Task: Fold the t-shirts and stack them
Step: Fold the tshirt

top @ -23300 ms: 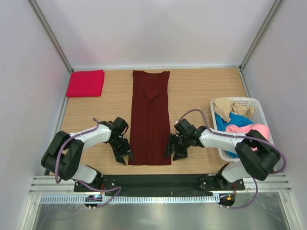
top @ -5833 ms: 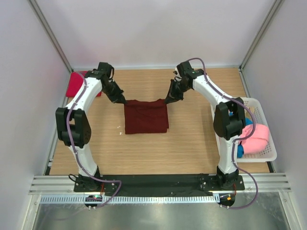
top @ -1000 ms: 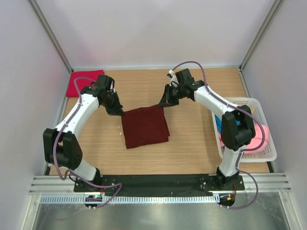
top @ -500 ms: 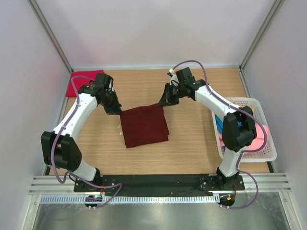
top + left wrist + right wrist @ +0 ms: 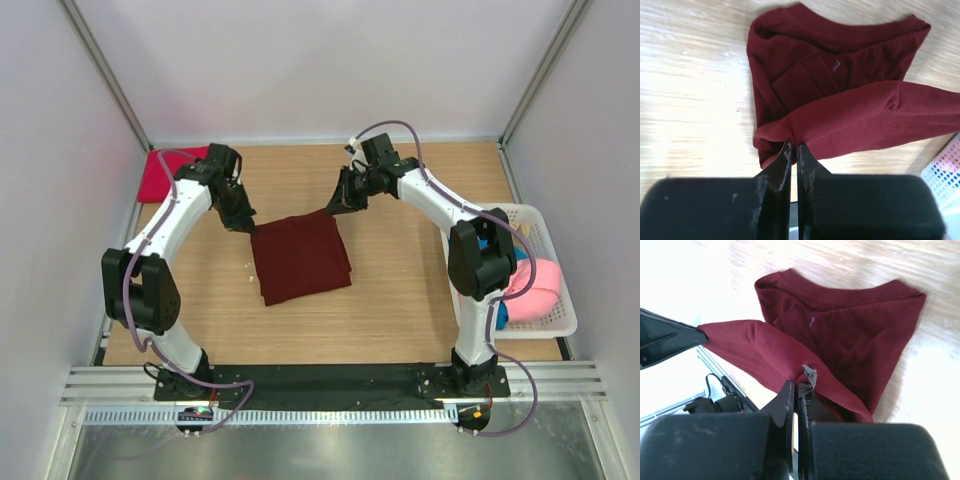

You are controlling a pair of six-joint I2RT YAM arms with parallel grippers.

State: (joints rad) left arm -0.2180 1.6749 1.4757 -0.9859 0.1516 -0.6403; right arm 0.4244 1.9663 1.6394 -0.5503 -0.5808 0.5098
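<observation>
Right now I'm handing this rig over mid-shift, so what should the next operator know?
Grip: left fingers shut on the far-left corner of the maroon t-shirt; right fingers shut on its far-right corner, with that edge lifted.
Elsewhere: the folded red t-shirt lies far left. The pink t-shirt and others sit in the basket.
Done: red folded, maroon only partly folded.
Left: probably stack maroon on red, then fold the basket shirts.

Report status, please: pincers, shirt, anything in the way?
Both shut: left pincer, right pincer, each on a far corner of maroon shirt. Shirt only partly folded, far edge lifted. Nothing in the way.
</observation>
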